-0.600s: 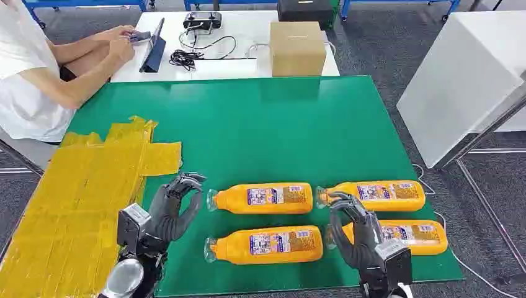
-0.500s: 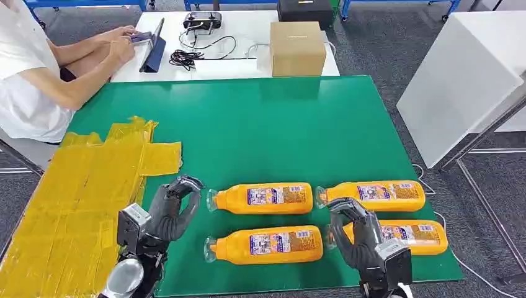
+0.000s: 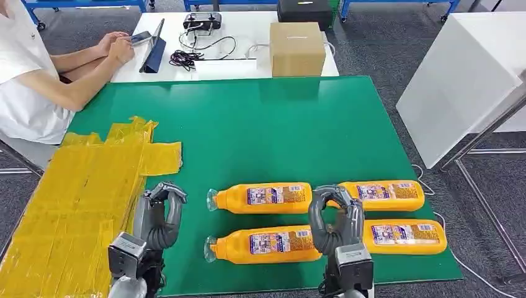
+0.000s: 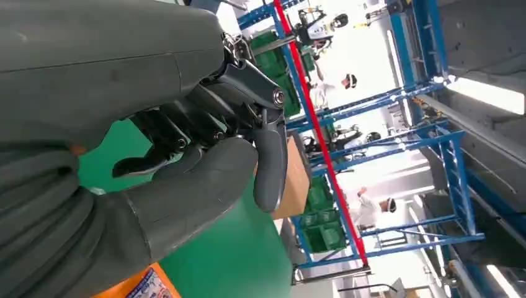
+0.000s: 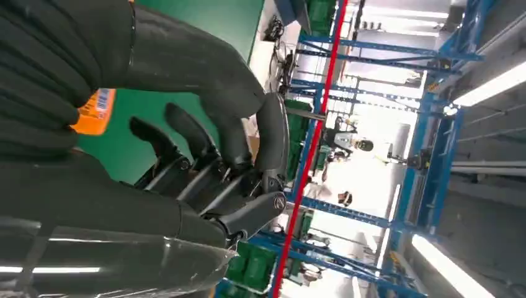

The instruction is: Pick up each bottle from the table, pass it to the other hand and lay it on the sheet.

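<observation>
A person [image 3: 31,74] in a white top sits at ten o'clock. A crinkled, glossy yellow sheet [image 3: 74,198] of overlapping taped strips covers the bench's [image 3: 260,124] left side at eight o'clock. The left hand [image 3: 158,217], dark and rubbery, hovers beside it with fingers curled, holding nothing. Four smooth orange plastic bottles [image 3: 263,197] with printed labels lie on their sides on the matte green bench at five o'clock, in two rows. The right hand [image 3: 335,220] arches between them, fingers curled and holding nothing. At twelve o'clock a white table carries a cardboard box [image 3: 297,48] and black cables [image 3: 186,57]. Grey carpet surrounds everything.
</observation>
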